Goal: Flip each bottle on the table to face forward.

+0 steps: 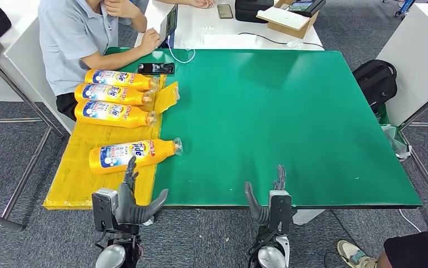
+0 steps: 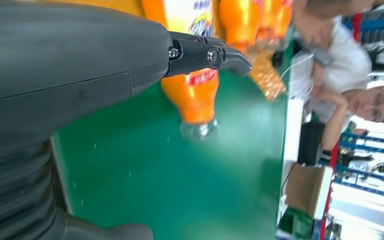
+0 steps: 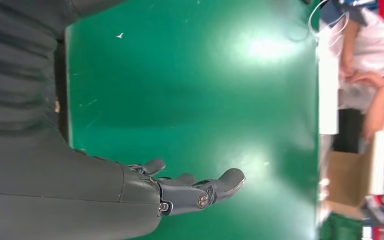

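On your table [image 1: 289,111], three bottles [image 1: 114,96] lie side by side at the far left. The fourth bottle [image 1: 133,154] lies nearer, just beyond the left hand [image 1: 130,198]. The phone [image 1: 155,68] sits behind them, probably touching none.

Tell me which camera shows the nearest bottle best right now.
The head view: the nearest bottle lies whole on its side, label up, just beyond the left hand. The left wrist view catches its neck and clear cap behind a finger. The right wrist view faces bare green table.
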